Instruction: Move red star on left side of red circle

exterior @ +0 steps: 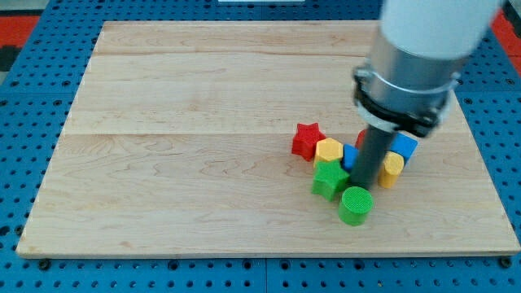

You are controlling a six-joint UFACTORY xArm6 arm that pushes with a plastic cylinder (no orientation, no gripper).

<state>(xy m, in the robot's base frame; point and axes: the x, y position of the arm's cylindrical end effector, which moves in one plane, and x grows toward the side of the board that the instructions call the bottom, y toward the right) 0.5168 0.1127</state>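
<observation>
The red star [307, 139] is small and bumpy with ridged sides. It sits on the wooden board [187, 163], right of the middle, at the 9 o'clock edge of a tight bunch of blocks. A yellow block [329, 150] touches it at 4 o'clock. I count one red star, two yellow blocks, two blue, two green. The red circle [361, 138] only peeks out behind the rod. My tip [363, 185] is a plain rod with nothing to open or close. It stands between the green star [329, 179] and the other yellow block [392, 168], just above the round green block [355, 204].
</observation>
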